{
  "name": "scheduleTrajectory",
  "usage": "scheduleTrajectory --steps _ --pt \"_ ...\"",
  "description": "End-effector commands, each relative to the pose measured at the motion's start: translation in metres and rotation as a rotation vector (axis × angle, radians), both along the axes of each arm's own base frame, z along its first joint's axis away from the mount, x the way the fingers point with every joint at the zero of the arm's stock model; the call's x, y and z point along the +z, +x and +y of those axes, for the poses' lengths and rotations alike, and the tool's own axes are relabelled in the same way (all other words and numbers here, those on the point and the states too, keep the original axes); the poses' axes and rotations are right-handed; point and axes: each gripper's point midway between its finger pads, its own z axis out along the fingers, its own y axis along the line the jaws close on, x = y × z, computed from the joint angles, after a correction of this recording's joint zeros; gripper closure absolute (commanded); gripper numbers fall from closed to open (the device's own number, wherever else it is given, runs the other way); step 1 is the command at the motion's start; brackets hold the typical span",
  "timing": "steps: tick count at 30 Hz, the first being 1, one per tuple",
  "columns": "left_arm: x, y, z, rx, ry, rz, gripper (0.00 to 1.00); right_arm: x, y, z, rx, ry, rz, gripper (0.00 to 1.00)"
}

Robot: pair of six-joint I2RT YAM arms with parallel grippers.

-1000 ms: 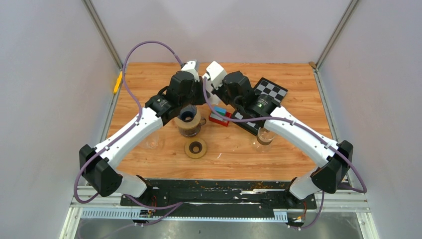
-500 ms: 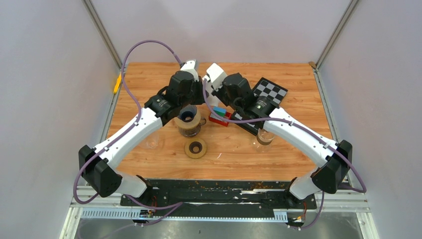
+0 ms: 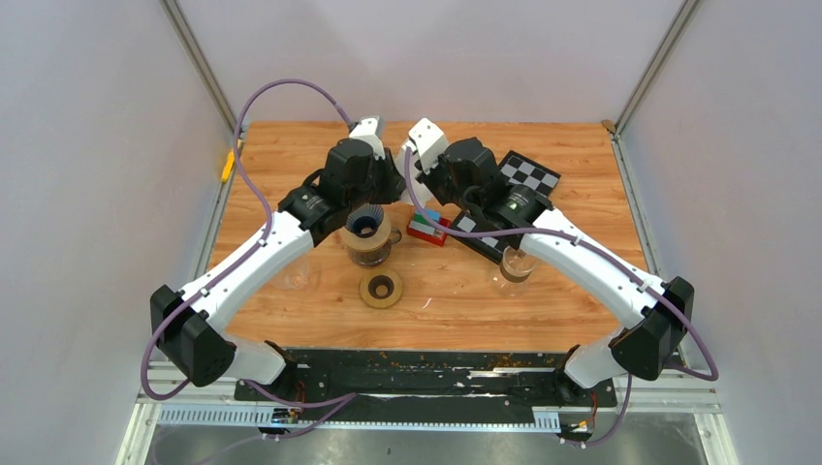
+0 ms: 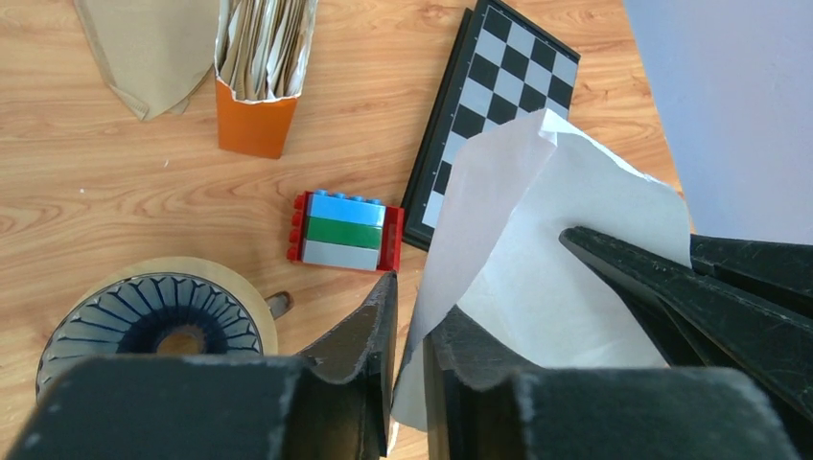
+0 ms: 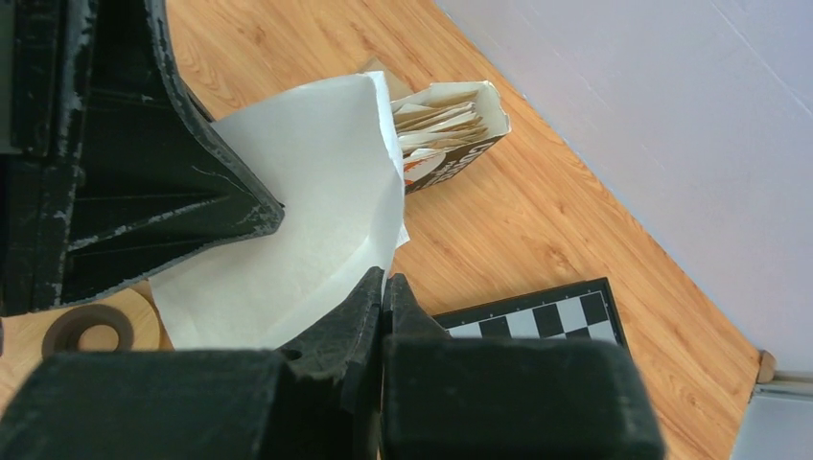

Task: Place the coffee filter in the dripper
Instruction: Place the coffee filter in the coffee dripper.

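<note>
Change: the right wrist [image 3: 465,167] has drawn back only very slightly.
Coffee filter [image 4: 537,249]: white creased cone, aloft beside the dripper [image 4: 153,316]. The right fingers [image 5: 360,316] are pinched on it, and the left fingers [image 4: 369,335] are slightly parted around its edge.
From above, both wrists partly hide it.

Block [image 3: 426,229] right of dripper [image 3: 368,231], chessboard [image 3: 528,174] right of block, filter box [image 4: 257,115] behind.
</note>
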Motion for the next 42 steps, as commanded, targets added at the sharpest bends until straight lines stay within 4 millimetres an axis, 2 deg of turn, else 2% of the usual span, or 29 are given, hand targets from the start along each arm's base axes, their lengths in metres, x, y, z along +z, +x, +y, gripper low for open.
scheduleTrajectory --steps 1,3,7,19,22,34,42 --pt "0.025 0.000 0.004 -0.003 -0.034 -0.074 0.73 0.014 -0.009 0.002 0.038 0.066 -0.001 1.00" --pt "0.026 0.000 0.005 -0.004 -0.034 -0.078 0.68 0.014 -0.009 0.002 0.040 0.069 0.002 1.00" --pt "0.025 0.000 0.005 -0.007 -0.031 -0.081 0.68 0.015 -0.009 0.002 0.042 0.073 0.004 1.00" --pt "0.024 0.000 0.007 -0.016 -0.026 -0.087 1.00 0.017 -0.005 -0.008 0.020 0.084 0.001 1.00" --pt "0.025 -0.001 0.006 -0.026 -0.029 -0.092 1.00 0.017 -0.005 -0.009 0.024 0.088 0.005 0.98" --pt "0.026 -0.001 0.008 -0.028 -0.016 -0.103 1.00 0.023 -0.004 -0.016 0.012 0.103 -0.001 0.77" --pt "0.027 -0.002 0.006 -0.048 -0.011 -0.114 1.00 0.024 -0.002 -0.025 0.002 0.117 0.000 0.74"
